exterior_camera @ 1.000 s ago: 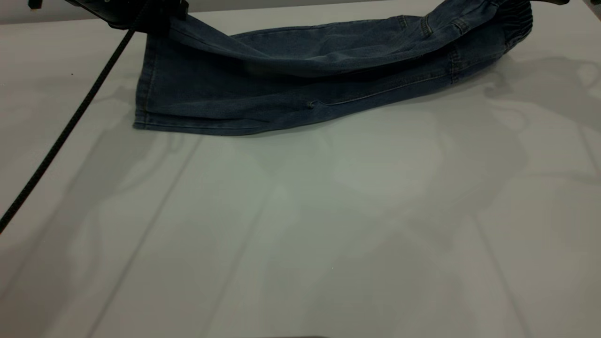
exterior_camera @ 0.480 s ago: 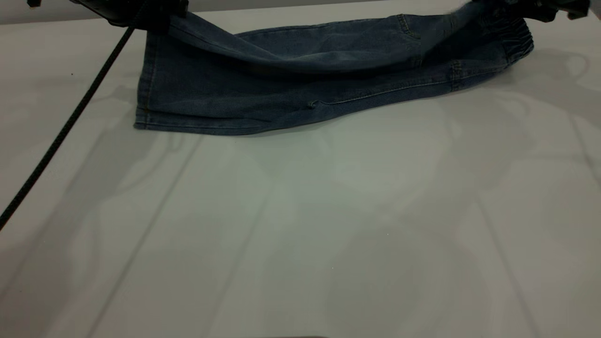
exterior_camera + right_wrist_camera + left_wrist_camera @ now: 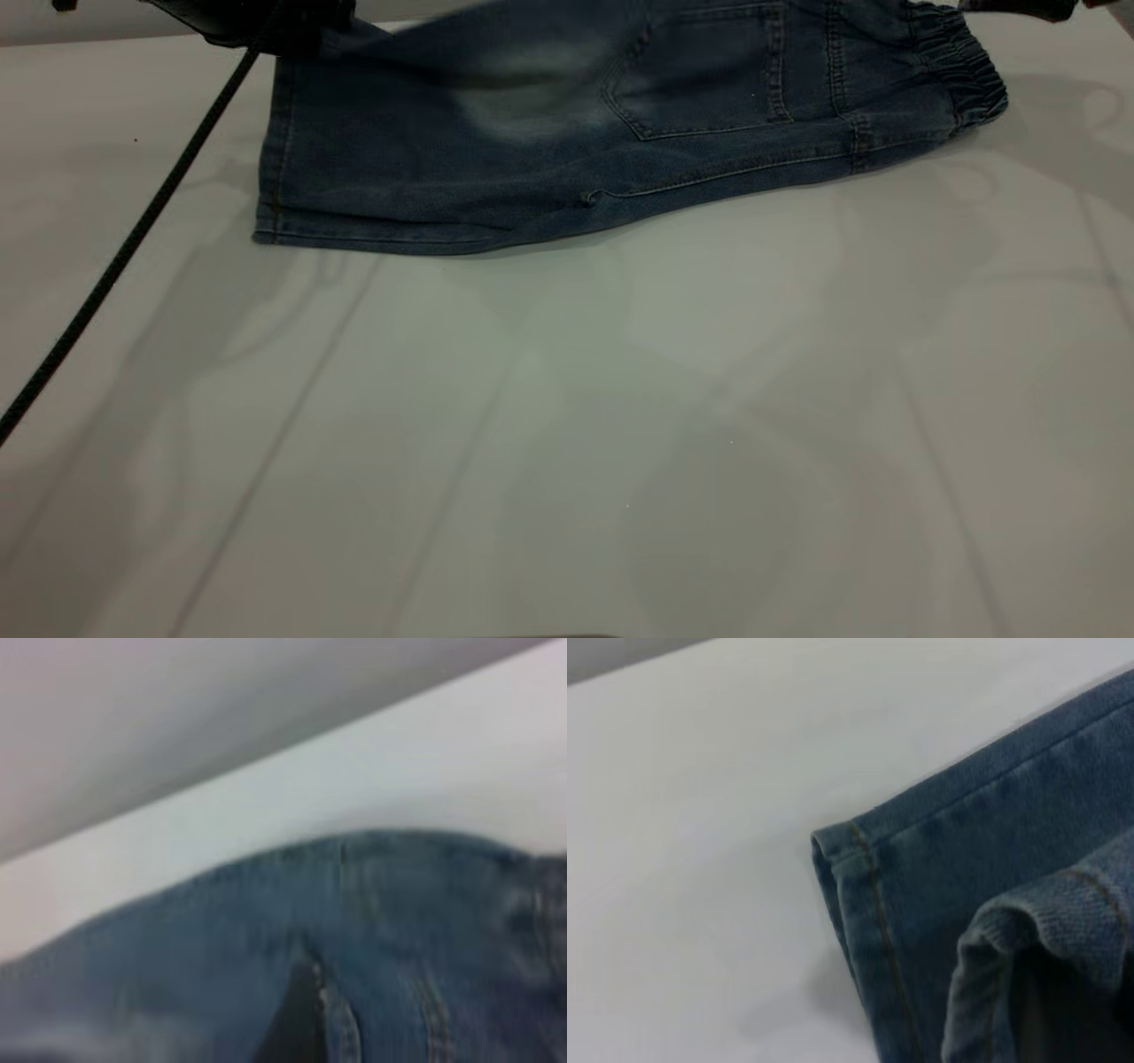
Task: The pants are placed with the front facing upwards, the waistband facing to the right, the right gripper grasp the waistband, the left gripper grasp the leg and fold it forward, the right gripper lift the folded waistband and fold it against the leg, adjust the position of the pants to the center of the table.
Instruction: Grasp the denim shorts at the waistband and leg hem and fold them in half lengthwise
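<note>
Your near half of the table [image 3: 567, 443] is bare white; a thin black cable [image 3: 115, 266] crosses its left edge diagonally up to the far left corner. The pants [image 3: 549, 159] lie along the far edge, hem end left, waistband [image 3: 961, 75] toward the far right corner. The lower leg's hem [image 3: 266, 213] rests flat on the tabletop. Half a second ago the upper layer drooped low in a long fold over the lower one; now it's pulled up and back, so you see a back pocket [image 3: 709, 80] and a pale faded patch [image 3: 523, 115] facing the camera, slightly smeared. The lower leg has not shifted. Your left gripper [image 3: 275, 27] sits at the far left corner, same spot as before, clenched on the upper leg's hem end. The left wrist view shows the hem corner [image 3: 850, 859] with tan stitching. Your right gripper [image 3: 1028, 9] is barely in view at the far right corner; can't tell its jaw state.
</note>
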Controlling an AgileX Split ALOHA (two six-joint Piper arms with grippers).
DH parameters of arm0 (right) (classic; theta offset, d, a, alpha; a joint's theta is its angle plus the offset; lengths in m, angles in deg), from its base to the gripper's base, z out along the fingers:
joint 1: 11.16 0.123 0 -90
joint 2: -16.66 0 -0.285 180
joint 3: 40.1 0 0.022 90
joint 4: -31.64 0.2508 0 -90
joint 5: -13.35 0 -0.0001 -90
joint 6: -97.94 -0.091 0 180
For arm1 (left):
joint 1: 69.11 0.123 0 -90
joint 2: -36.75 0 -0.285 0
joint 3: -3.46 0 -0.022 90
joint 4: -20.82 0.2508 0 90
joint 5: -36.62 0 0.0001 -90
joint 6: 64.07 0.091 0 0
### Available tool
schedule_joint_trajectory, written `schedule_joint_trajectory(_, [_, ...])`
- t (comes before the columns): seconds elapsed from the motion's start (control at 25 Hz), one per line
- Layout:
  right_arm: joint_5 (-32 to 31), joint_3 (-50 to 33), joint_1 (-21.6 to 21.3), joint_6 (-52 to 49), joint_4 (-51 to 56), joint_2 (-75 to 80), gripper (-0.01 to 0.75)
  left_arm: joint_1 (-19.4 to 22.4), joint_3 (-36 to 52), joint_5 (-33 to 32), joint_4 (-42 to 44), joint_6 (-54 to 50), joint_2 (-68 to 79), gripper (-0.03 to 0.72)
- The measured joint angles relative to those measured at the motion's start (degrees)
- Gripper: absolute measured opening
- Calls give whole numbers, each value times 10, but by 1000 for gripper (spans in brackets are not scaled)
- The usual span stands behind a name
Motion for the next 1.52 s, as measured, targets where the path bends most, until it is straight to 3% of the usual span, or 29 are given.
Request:
schedule_joint_trajectory(0.16, [-38, 0, 0, -56, -74, 0, 631, 0, 0, 6, 0, 23, 0, 135])
schedule_joint_trajectory(0.4, [-96, 0, -5, -135, -140, 0, 620, 0, -1, 11, 0, 26, 0, 442])
schedule_joint_trajectory(0.52, [-136, 0, -23, -180, -146, 0, 615, 0, -13, -34, -3, 26, 0, 572])
schedule_joint_trajectory(0.6, [-159, 0, -42, -208, -149, 0, 612, 0, -32, -87, -4, 26, 0, 617])
schedule_joint_trajectory(0.8, [-176, 1, -93, -282, -200, 0, 605, 0, -101, -248, -4, 26, 0, 623])
schedule_joint_trajectory(1.04, [-146, 2, -99, -304, -238, 8, 602, 0, -157, -353, -11, 25, 0, 577])
schedule_joint_trajectory(1.52, [-144, 60, -99, -263, -167, 114, 591, -6, -176, -401, -25, 23, 0, 575])
